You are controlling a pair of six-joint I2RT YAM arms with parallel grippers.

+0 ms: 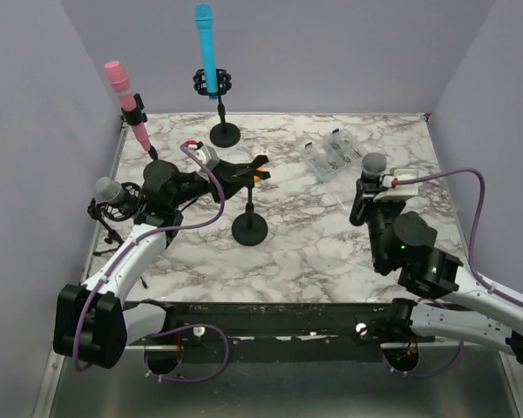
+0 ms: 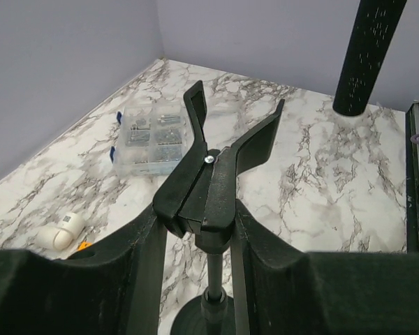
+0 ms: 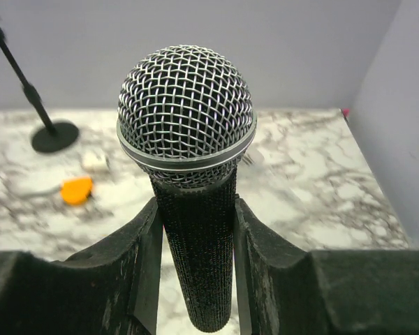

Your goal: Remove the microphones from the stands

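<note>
The black microphone (image 1: 372,165) with a silver mesh head (image 3: 185,105) stands upright in my right gripper (image 3: 195,230), which is shut on its handle at the right of the table (image 1: 366,196). It is clear of the stand. The small black stand (image 1: 249,222) is at the table's centre, and its forked clip (image 2: 216,160) holds nothing. My left gripper (image 2: 195,230) is shut on the clip's base, reaching it from the left (image 1: 231,170). The microphone's handle also shows at the top right of the left wrist view (image 2: 366,56).
A blue microphone (image 1: 207,48) on a stand is at the back, a pink one (image 1: 126,100) at the back left, and a grey-headed one (image 1: 113,193) at the left edge. A clear parts box (image 1: 331,157) lies at the back right. A small white and orange item (image 3: 77,190) lies near the centre.
</note>
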